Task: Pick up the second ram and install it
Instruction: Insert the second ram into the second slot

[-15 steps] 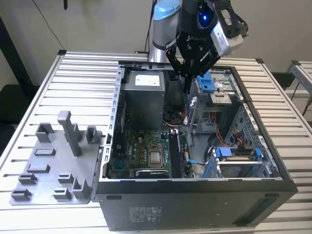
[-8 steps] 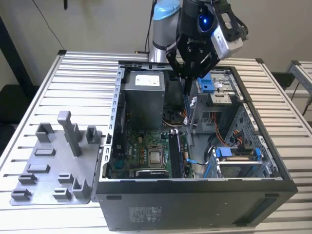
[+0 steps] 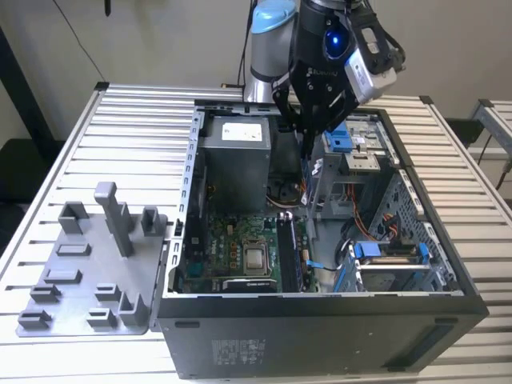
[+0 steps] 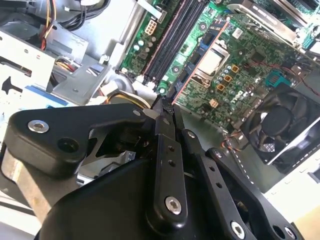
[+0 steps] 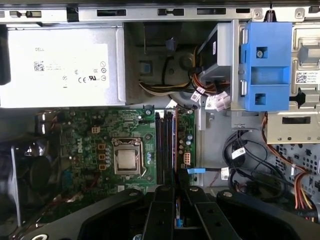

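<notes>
The gripper [image 5: 175, 192], fingers clamped on the edge-on second ram [image 5: 176, 215], hangs in the exterior view at one o'clock of the CPU socket [image 3: 254, 258] and twelve o'clock of the memory slots [image 3: 290, 250]: mid-carry, I judge, needing square alignment over a free slot.

black bolted fingers [image 4: 167, 150], blue-capped grey arm [image 3: 266, 44]

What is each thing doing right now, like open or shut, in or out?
claw: shut on the second ram, up above the computer case.
second ram: gripped on edge, in the air, not yet in a slot.
computer case: lying on its side, open on top.
processor: uncovered, no cooler on it.
black slots: cannot tell which are filled.
</notes>
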You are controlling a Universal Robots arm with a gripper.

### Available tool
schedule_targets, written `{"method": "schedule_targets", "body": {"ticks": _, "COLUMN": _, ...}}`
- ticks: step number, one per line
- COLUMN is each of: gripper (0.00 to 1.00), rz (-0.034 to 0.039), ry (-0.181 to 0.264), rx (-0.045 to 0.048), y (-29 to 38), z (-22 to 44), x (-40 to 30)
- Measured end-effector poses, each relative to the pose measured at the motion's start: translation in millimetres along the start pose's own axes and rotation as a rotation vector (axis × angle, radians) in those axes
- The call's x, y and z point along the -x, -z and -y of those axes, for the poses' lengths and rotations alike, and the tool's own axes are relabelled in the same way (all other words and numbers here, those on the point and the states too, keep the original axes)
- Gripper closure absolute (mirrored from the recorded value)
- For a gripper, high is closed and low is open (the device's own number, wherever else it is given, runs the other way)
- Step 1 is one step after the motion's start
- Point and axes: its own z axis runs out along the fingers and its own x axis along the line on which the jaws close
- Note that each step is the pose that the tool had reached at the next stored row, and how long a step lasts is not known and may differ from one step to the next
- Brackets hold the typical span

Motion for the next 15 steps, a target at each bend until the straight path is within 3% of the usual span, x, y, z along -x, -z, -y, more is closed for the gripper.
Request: {"method": "schedule_targets", "body": {"ticks": 15, "gripper": 0.86, "rz": 0.0020, "ry": -0.008, "rx": -0.0002, "y": -9.2, "z": 0.3, "x": 0.0}}
